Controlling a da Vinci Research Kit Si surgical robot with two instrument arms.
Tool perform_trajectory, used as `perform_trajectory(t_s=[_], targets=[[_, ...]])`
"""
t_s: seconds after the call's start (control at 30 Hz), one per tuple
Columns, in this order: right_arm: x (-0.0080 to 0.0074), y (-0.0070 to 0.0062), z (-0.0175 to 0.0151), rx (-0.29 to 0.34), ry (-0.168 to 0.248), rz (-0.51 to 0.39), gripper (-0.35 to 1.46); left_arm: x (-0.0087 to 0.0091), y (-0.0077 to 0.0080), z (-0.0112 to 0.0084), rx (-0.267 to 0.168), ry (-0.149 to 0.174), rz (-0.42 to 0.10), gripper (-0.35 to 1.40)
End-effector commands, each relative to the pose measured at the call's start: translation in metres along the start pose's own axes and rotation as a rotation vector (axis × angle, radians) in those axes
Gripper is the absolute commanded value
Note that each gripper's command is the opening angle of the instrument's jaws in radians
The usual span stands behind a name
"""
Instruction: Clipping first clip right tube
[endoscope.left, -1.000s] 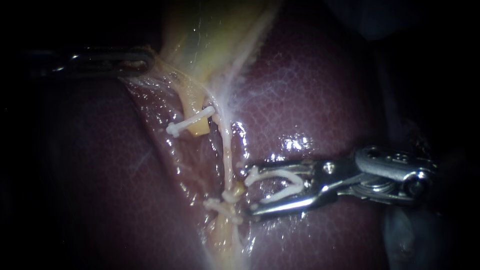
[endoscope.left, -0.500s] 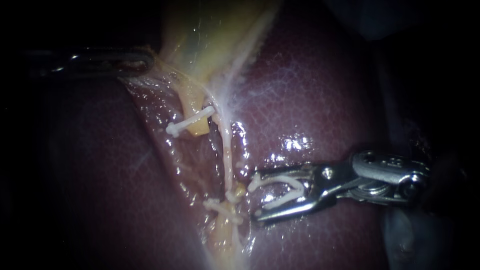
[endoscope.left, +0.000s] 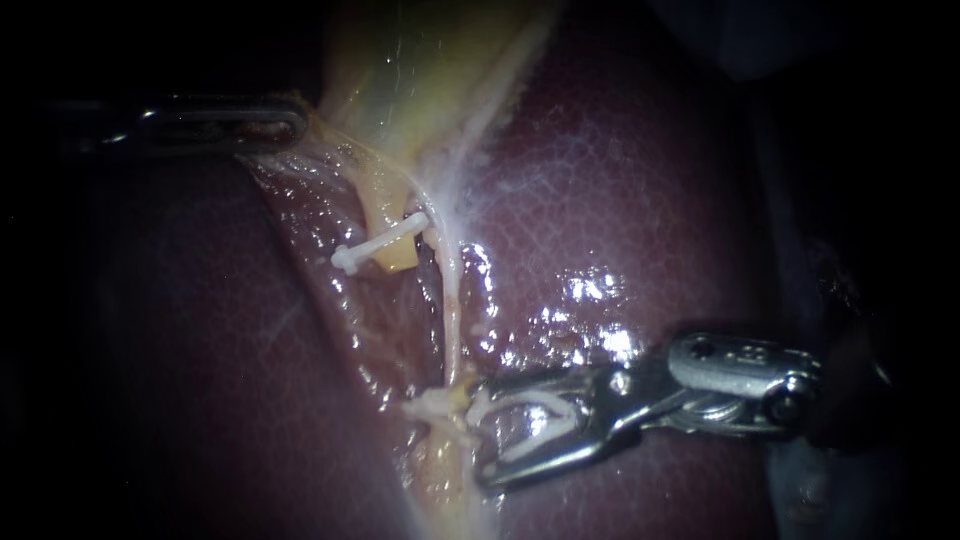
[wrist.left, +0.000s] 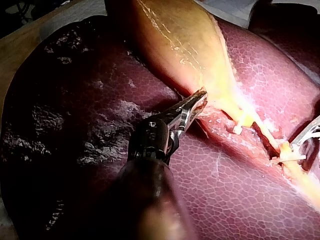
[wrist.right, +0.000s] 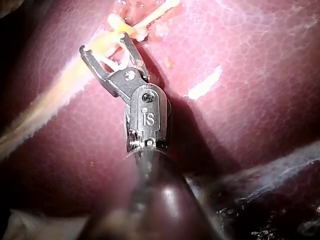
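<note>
Holding a spread clip (endoscope.left: 530, 415), the right instrument (endoscope.left: 482, 435) meets the right tube (endoscope.left: 455, 330) at its three o'clock. The tube looks thin, soft and slick, so it wants straddling squarely. Left instrument (endoscope.left: 295, 125) clamps gallbladder (endoscope.left: 400, 60).

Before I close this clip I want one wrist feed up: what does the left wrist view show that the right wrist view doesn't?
Only the left wrist view: the left tool, jaws shut on the edge of the gallbladder. Only the right wrist view: the right tool from shaft to tip, with a white clip held between its spread jaws, close to the tube. Both: the liver, the tube, and the right tool's jaw ends, which the left wrist view barely catches.
</note>
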Motion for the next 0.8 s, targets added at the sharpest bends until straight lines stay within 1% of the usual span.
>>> perform_trajectory(t_s=[0.03, 0.23, 0.6, 0.8], targets=[[-0.0001, 0.0, 0.0004, 0.002, -0.001, 0.0, 0.5, 0.0, 0.0, 0.0, -0.001, 0.0, -0.001, -0.35], [-0.0004, 0.0003, 0.0021, 0.005, -0.004, 0.0, 0.5, 0.0, 0.0, 0.0, -0.001, 0.0, -0.001, -0.35], [0.0002, 0.0008, 0.0048, 0.017, -0.011, -0.006, 0.5, 0.0001, 0.0, 0.0001, -0.001, -0.001, 0.0, -0.35], [0.0004, 0.001, 0.0056, 0.02, -0.012, -0.008, 0.5, 0.0001, 0.0, 0.0001, -0.001, -0.001, 0.0, -0.35]])
